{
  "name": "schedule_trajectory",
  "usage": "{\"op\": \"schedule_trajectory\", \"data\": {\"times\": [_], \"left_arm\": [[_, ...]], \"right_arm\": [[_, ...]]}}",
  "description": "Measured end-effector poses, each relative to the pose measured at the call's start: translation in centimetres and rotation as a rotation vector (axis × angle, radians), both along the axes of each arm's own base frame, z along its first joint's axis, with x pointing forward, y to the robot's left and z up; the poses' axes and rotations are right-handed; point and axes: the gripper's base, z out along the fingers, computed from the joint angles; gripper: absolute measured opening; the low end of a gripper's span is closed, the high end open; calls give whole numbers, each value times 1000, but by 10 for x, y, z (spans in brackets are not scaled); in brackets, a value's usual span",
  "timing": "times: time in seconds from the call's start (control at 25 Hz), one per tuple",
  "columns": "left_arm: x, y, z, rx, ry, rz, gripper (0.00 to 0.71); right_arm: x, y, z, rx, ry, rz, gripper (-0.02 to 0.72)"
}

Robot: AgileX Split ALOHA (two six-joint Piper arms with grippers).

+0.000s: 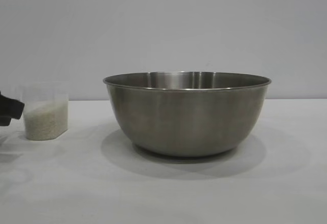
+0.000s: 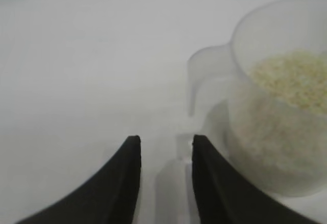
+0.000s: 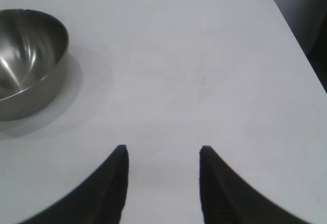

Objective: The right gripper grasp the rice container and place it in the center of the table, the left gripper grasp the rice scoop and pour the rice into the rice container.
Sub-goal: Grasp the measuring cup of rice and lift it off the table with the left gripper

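Note:
The rice container [image 1: 186, 114], a big steel bowl, stands upright in the middle of the white table [image 1: 163, 193]; inside it only bare steel shows. At the far left stands the rice scoop [image 1: 46, 111], a clear cup about half full of rice [image 1: 46, 121]. My left gripper [image 1: 18, 109] is just left of the cup. In the left wrist view it [image 2: 163, 144] is open, with the scoop [image 2: 276, 132] beside one finger and its handle [image 2: 196, 73] a little ahead, not between the fingers. My right gripper [image 3: 163, 152] is open over bare table, well away from the bowl [image 3: 30, 65].
A plain grey wall runs behind the table. The right wrist view shows the table's far edge and rounded corner [image 3: 271, 1], with a dark drop beyond it. Bare tabletop lies between the scoop and the bowl and in front of both.

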Motion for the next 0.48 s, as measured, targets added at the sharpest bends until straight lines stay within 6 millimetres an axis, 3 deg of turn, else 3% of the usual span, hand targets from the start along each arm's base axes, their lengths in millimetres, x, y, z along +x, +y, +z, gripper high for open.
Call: {"op": "schedule_trajectory", "data": {"times": [0.48], "left_arm": [[15,-6,3,-12,-46,-26,236]], "right_arm": [[0,0,0,0,0,0,295]]}}
